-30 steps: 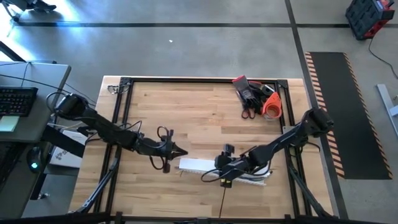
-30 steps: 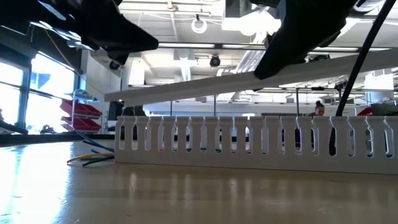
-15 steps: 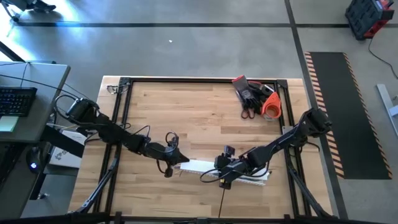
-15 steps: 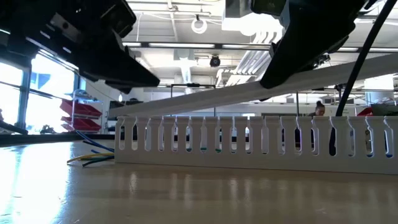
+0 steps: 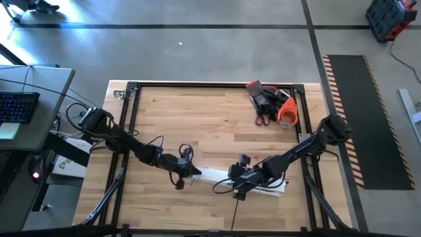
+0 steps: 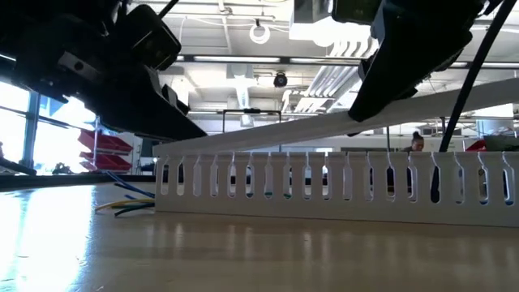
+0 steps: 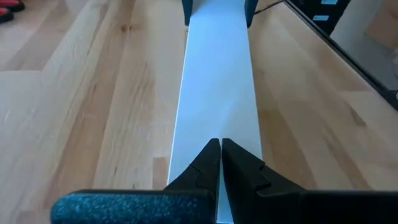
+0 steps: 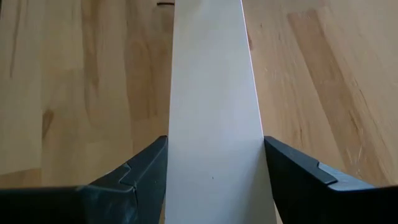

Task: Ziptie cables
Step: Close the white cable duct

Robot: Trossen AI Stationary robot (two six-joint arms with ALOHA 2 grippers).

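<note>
A long flat white cover strip (image 6: pixel 324 122) hangs tilted above a slotted white channel (image 6: pixel 340 182) that stands on the wood table (image 5: pixel 197 118). My right gripper (image 8: pixel 214 146) holds the strip's raised right part (image 5: pixel 238 184). My left gripper (image 7: pixel 219 146) is shut, with its tips over the strip's low left end (image 5: pixel 193 170). The cables (image 6: pixel 122 207), a few thin coloured wires, lie on the table past the channel's left end; no gripper touches them. My left gripper has its shut fingertips (image 7: pixel 211 155) on the top face of the cover strip near its low left end (image 7: pixel 217 112). It comes slanting down from the table's left, along the strip. The fingers hide the exact place of touch. My right gripper pinches the cover strip across its width, one finger (image 8: pixel 146 165) on each long edge (image 8: pixel 171 149). The fingers point along the strip. The strip is lifted at this end (image 6: pixel 422 101) and slopes down toward the table's left.
A heap of red, black and orange tools (image 5: pixel 270 102) lies in the table's far right corner. Black frame rails (image 5: pixel 131 99) run along the table's edges. Bare wood lies between the channel and the far edge. A desk with a keyboard (image 5: pixel 16 108) stands to the left.
My left gripper has moved down onto the cover strip's left end, staying shut. That end of the strip has dropped closer to the slotted channel, so the strip slopes more steeply. My right gripper has kept its hold.
</note>
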